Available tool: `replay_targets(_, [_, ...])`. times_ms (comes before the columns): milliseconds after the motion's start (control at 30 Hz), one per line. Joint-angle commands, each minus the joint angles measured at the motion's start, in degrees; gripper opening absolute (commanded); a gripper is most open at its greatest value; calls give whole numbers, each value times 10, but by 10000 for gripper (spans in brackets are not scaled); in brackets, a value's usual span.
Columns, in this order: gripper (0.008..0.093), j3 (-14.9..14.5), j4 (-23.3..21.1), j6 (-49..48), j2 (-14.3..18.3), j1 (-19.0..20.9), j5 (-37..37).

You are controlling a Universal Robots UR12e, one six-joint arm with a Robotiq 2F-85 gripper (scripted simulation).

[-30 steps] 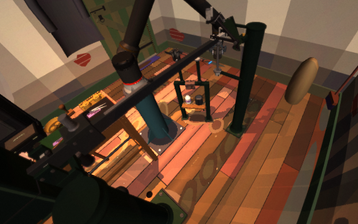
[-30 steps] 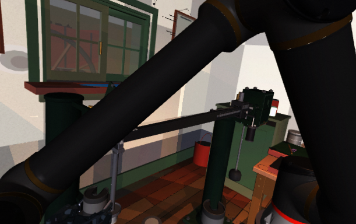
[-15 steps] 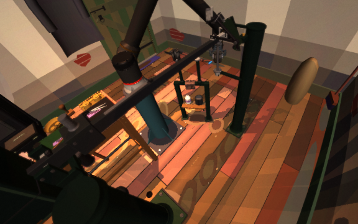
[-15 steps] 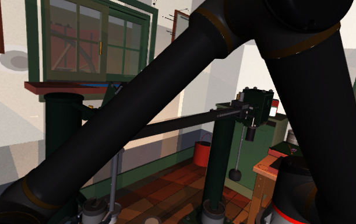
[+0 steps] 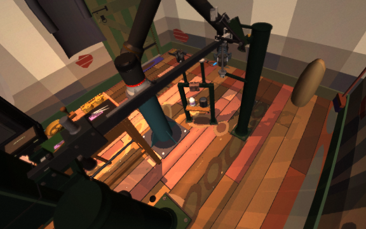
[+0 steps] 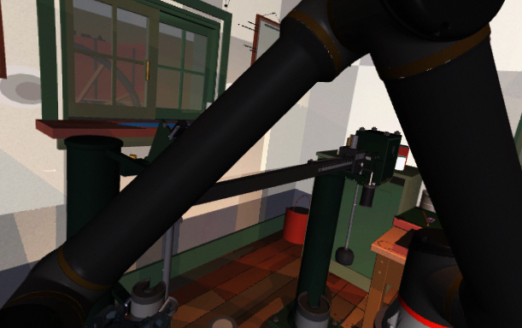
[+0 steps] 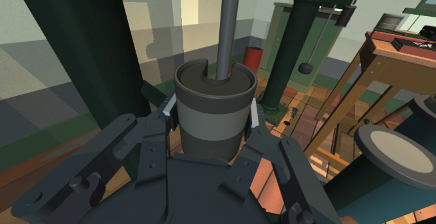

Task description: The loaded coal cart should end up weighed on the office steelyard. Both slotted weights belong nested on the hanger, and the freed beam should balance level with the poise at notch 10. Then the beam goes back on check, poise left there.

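A slotted weight (image 7: 214, 107), dark grey with a pale band, sits around the grey hanger rod (image 7: 227, 26), the rod in its slot. The rod hangs under the end of the long arm of the black beam (image 5: 157, 84), near a tall dark green column (image 5: 253, 79). At the beam's far end the poise (image 6: 367, 195) hangs by a dark box, with a ball-ended rod (image 6: 344, 255) below it. A second weight (image 5: 192, 102) stands on a small shelf in a green frame. My gripper (image 7: 212, 115) is closed on the banded weight at the rod.
The green column (image 7: 80, 52) stands close on the left of my gripper. A wooden desk (image 7: 398, 58) stands to the right. A red bucket (image 6: 296, 224) sits by the far wall. My arm's teal base (image 5: 156, 119) is bolted to the plank floor.
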Motion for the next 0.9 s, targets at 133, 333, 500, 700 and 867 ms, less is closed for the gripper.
replay_targets(133, [80, 14, -6, 0, -9, -14, -14])
replay_targets(333, [80, 28, -14, 0, -15, -28, -28])
replay_targets(500, [80, 34, -17, 0, -18, -34, -34])
replay_targets(700, [80, 35, -18, 0, -19, -35, -36])
replay_targets(867, [80, 36, -18, 0, -19, -37, -37])
